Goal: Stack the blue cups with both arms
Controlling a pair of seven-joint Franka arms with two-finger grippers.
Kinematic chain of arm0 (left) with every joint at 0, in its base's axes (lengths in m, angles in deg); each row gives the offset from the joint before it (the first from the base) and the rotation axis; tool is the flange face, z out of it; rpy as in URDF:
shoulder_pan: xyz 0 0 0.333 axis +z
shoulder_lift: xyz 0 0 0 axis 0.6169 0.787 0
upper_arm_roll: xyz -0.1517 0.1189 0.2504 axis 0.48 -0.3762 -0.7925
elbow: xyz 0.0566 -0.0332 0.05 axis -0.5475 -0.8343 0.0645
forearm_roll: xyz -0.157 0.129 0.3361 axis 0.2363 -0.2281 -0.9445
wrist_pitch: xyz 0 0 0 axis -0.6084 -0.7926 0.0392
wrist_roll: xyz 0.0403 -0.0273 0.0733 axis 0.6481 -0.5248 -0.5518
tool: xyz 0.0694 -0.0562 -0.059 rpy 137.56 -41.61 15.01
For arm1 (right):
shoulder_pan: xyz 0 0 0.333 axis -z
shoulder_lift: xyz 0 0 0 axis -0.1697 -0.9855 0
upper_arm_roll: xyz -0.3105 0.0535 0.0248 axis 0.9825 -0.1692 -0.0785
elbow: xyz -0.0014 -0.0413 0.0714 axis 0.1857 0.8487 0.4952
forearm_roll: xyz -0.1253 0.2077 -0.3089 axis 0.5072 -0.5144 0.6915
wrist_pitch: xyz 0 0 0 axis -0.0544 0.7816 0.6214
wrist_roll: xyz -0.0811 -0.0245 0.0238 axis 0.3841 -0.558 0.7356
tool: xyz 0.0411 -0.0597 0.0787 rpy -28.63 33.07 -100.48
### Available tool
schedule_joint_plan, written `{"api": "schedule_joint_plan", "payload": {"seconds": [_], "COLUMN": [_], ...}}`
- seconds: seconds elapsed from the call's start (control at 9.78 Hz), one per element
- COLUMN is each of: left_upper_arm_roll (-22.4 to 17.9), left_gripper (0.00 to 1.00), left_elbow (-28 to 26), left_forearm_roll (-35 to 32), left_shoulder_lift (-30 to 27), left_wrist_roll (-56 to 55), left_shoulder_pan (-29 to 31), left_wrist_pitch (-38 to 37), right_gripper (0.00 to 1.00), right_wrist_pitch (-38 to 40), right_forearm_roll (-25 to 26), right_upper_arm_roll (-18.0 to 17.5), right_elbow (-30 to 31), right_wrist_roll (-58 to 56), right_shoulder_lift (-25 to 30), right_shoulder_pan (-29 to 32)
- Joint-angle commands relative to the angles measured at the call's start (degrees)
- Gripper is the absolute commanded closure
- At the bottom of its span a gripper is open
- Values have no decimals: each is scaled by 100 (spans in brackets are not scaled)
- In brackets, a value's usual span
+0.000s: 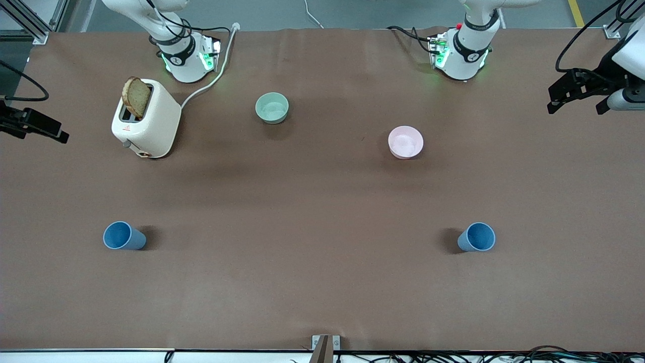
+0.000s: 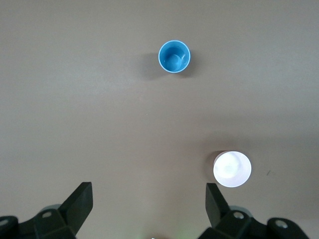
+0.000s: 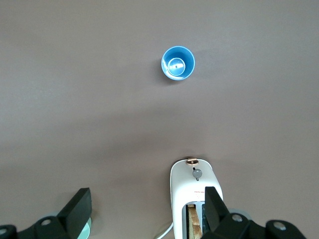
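Note:
Two blue cups stand upright on the brown table, both near the front camera. One cup is toward the right arm's end and also shows in the right wrist view. The other cup is toward the left arm's end and also shows in the left wrist view. My left gripper hangs high over its end of the table, open and empty. My right gripper hangs high over the other end, open and empty. Both are well apart from the cups.
A white toaster with a slice of bread stands near the right arm's base, also in the right wrist view. A pale green bowl and a pink bowl sit farther from the front camera than the cups.

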Motion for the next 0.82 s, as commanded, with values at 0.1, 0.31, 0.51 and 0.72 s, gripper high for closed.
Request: {"api": "schedule_joint_plan", "payload": {"seconds": [0.1,0.31,0.51,0.72], "left_upper_arm_roll": [1,-43,-78,-69], "left_gripper": [0,0,0,0], "left_elbow": [168,345,214,170], "left_forearm_roll": [-78,-79,-79,-79], "left_shoulder_lift": [134,257,563,1124], "left_wrist_roll": [-13,58,-65,-197], "left_shoulder_pan": [34,60,156,367], "left_wrist_pitch": [-114,-131,200,911], "right_gripper": [0,0,0,0], "right_wrist_pitch": [-18,-26,-113,-865], "right_forearm_roll": [14,14,23,32], "right_upper_arm_roll": [-6,-6,-6,20], "right_elbow": [128,111,102,102], "right_wrist_roll": [-29,-38,-47,-500], "right_shoulder_lift": [146,146,41,-423], "right_shoulder_pan": [-8,-17,18,149]}}
